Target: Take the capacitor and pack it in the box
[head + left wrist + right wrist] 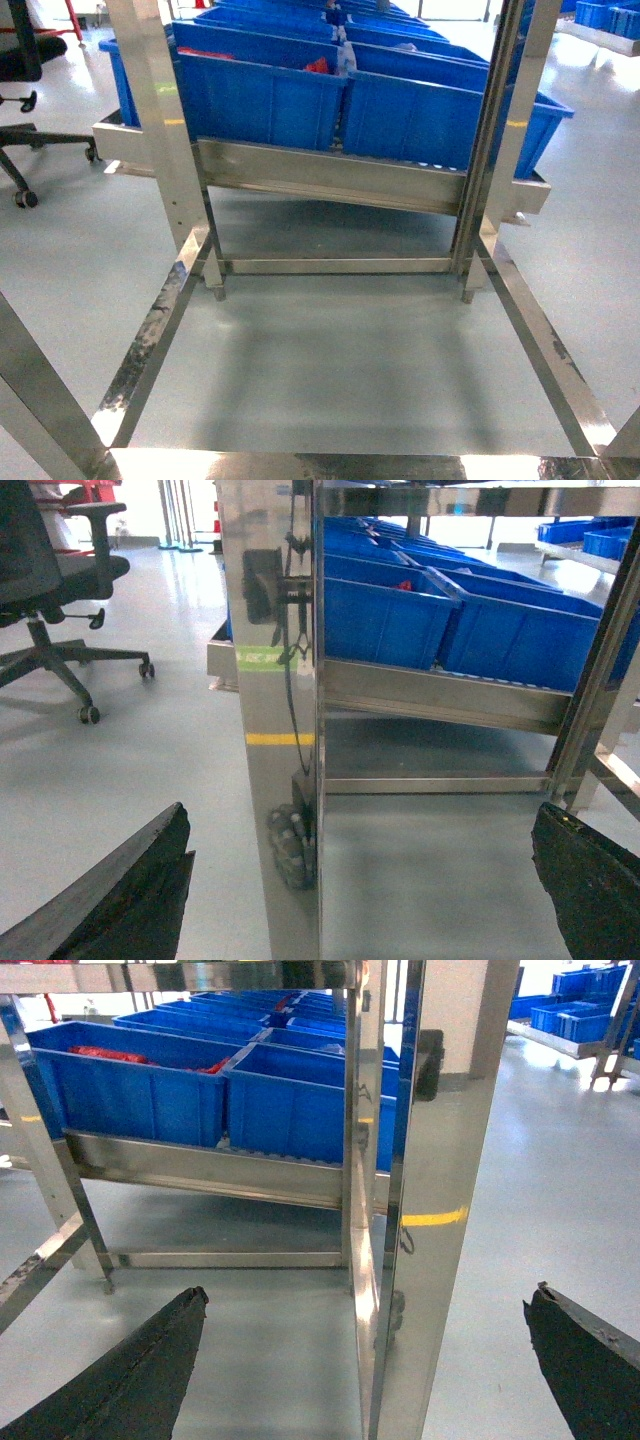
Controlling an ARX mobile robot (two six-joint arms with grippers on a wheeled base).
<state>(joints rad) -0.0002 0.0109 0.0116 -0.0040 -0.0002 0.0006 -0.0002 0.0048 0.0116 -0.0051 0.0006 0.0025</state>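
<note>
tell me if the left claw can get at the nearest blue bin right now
Probably not directly: a steel upright stands between the open left claw and the blue bins, which sit further back on the rack.

Shiny steel frame (pixel 160 120), glossy blue plastic bins (pixel 260 95), smooth matt floor (pixel 350 370).

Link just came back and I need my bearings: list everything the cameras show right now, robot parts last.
Blue bins: several in rows, blue, on the tilted steel shelf; red items in some.
Steel rack: one, silver, uprights and floor rails straight ahead.
Office chair: one, black, on the grey floor to the left.
More blue bins: a few, blue, on a far rack to the right.
Pink box, capacitors: none in view.
Left gripper: black fingers spread wide, empty.
Right gripper: black fingers spread wide, empty.
</note>
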